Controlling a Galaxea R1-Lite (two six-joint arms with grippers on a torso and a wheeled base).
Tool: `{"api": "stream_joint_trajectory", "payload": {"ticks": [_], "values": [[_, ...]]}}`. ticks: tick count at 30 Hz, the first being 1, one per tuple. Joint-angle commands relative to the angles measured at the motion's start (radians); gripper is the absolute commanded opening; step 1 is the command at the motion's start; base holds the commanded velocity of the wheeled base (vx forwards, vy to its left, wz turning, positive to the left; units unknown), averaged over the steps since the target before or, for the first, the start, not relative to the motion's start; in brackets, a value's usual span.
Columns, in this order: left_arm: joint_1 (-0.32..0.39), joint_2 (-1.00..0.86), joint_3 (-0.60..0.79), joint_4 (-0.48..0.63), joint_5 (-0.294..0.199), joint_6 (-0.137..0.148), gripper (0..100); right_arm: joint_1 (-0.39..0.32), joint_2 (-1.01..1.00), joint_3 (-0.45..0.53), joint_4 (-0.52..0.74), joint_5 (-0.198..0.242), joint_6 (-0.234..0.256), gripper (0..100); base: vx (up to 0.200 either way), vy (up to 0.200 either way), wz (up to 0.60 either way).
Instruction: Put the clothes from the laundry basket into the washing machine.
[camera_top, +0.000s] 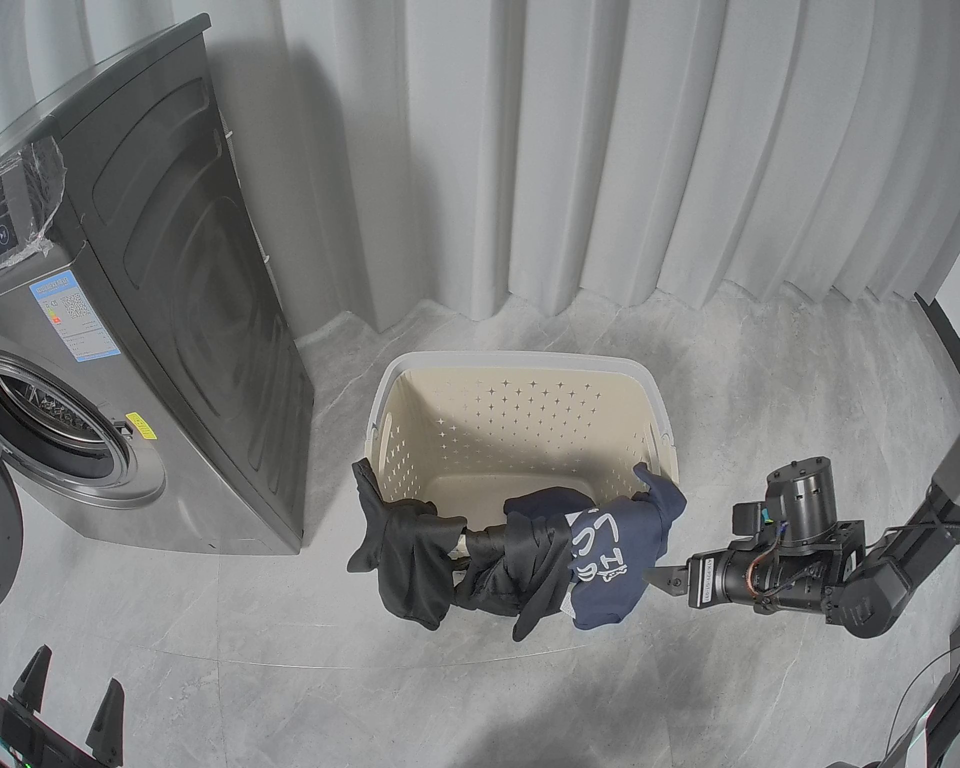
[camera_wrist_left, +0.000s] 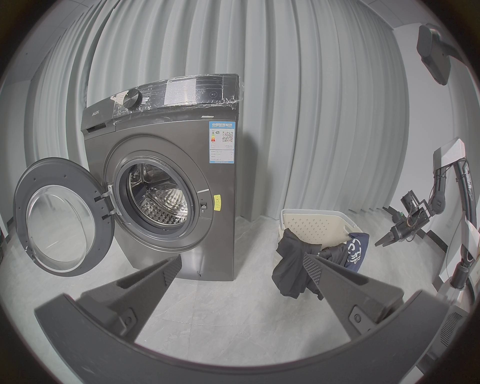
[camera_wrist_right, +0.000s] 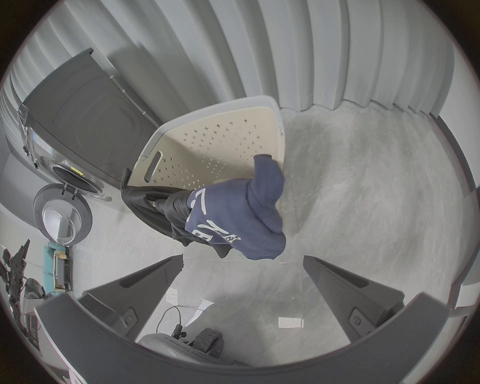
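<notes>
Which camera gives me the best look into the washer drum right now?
Left wrist view: the drum faces the camera, with the door swung open. The head view catches part of the opening at its edge; the right wrist view shows it far off, at a slant.

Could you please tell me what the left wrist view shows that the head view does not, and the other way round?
Left wrist view alone: the door window, swung open, and the control knob on top. Head view alone: the machine's side panel and the bare basket floor. Both: the washing machine, the laundry basket with black clothes and a navy garment draped over its near rim, the open right claw just beside the navy garment, and the open left claw.
</notes>
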Motion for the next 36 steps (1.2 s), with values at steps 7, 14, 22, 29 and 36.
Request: {"api": "stream_joint_trajectory", "payload": {"ticks": [7,14,22,29,36], "values": [[0.0,-0.012,0.016,0.0,0.0,0.0,100,0.033,0.132,-0.075,-0.005,-0.001,0.002,100,0.0,0.0,0.0],[0.0,-0.012,0.016,0.0,0.0,0.0,100,0.055,0.182,-0.118,-0.005,0.0,0.002,100,0.0,0.0,0.0],[0.0,-0.012,0.016,0.0,0.0,0.0,100,0.072,0.231,-0.167,-0.013,-0.006,0.014,100,0.0,0.0,0.0],[0.0,-0.012,0.016,0.0,0.0,0.0,100,0.065,0.267,-0.195,-0.015,-0.007,0.017,100,0.0,0.0,0.0],[0.0,-0.012,0.016,0.0,0.001,0.0,100,0.059,0.313,-0.22,-0.093,-0.01,0.011,100,0.0,0.0,0.0]]}}
